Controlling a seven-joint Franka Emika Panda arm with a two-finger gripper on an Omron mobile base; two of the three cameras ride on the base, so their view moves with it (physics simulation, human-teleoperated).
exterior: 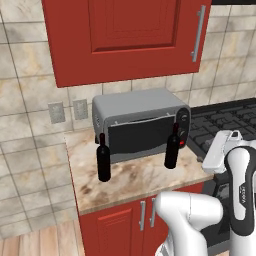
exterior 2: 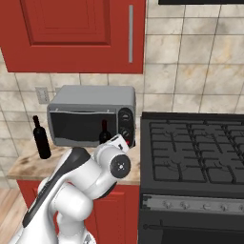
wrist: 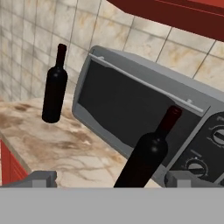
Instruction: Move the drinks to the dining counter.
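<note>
Two black wine bottles stand upright on a narrow marbled countertop (exterior: pixel 135 182), in front of a toaster oven. The left bottle (exterior: pixel 103 159) (exterior 2: pixel 42 138) (wrist: pixel 54 89) is near the oven's left corner. The right bottle (exterior: pixel 172 146) (exterior 2: pixel 104 132) (wrist: pixel 148 153) is by the oven's knobs. My gripper (wrist: pixel 113 180) is open, its fingertips (wrist: pixel 41 178) spread wide, and the right bottle rises close ahead between them, untouched. The white hand (exterior: pixel 220 150) (exterior 2: pixel 116 142) hovers just in front of that bottle. The dining counter is out of view.
A grey toaster oven (exterior: pixel 140 122) (exterior 2: pixel 90 114) fills the back of the countertop. A black stove (exterior 2: pixel 195 152) adjoins it on the right. A red wall cabinet (exterior: pixel 125 35) hangs overhead, and red base cabinets (exterior: pixel 125 220) sit below. Wall outlets (exterior: pixel 67 111) are at the left.
</note>
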